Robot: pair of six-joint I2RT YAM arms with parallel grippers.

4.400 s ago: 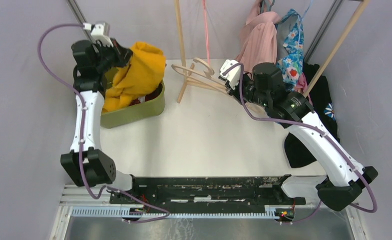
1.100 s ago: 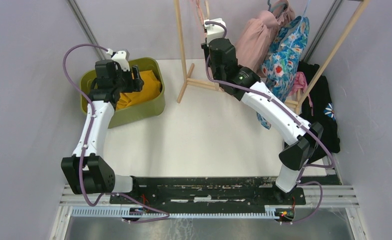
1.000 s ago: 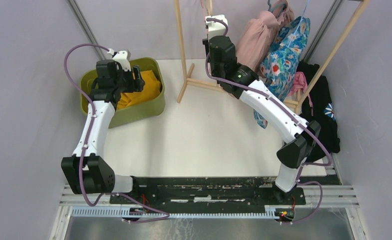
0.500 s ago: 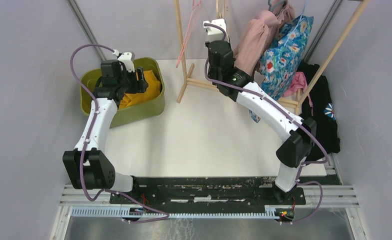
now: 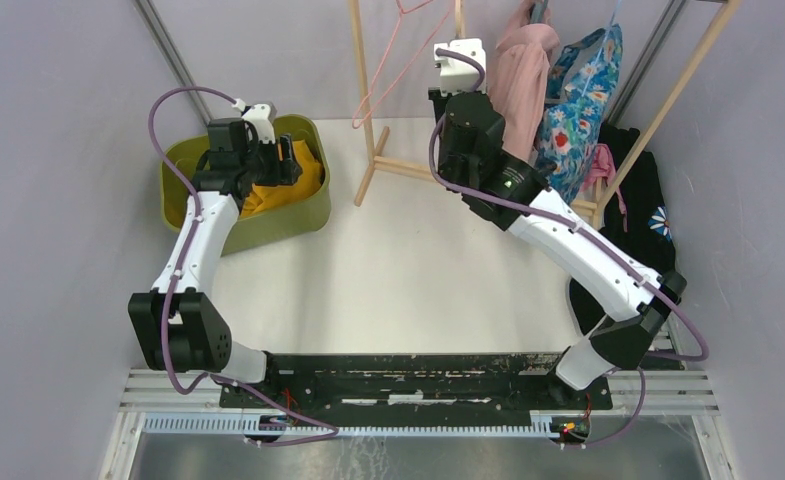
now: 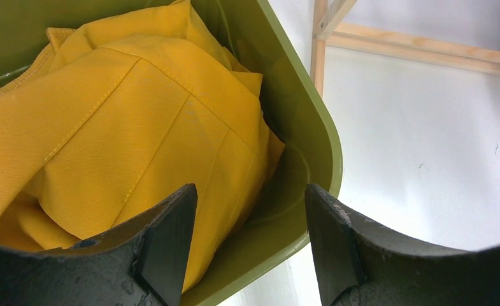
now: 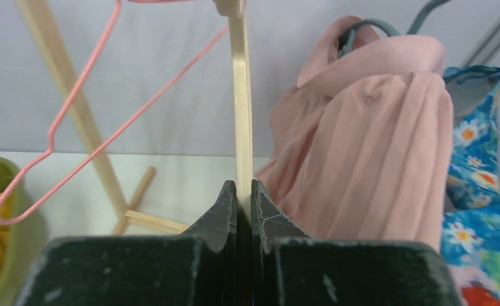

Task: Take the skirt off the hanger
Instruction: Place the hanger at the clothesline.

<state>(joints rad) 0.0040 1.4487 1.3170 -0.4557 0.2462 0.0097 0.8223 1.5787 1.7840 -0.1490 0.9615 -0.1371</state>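
**Skirt in the bin, hanger in the right claw**

Left gripper (image 6: 248,197): hangs at the far left of the table (image 5: 408,270), fingers spread wide, grips nothing. Points down at the yellow skirt (image 6: 120,127), close over it.

Skirt: lies crumpled in the green bin (image 6: 311,146), fills most of it, sits well apart from the hanger.

Right gripper (image 7: 244,191): reaches up at the far middle, jaws pinched almost together on the thin edge of the wooden hanger (image 7: 241,95). Holds that strip upright, its top near the upper edge of the wrist view.

Left of the strip: hangs a pink wire hanger (image 7: 82,73), bare.

Right of the strip: hangs a pink pleated garment (image 7: 362,127), just beside it, then a blue floral garment (image 7: 476,140) further right.
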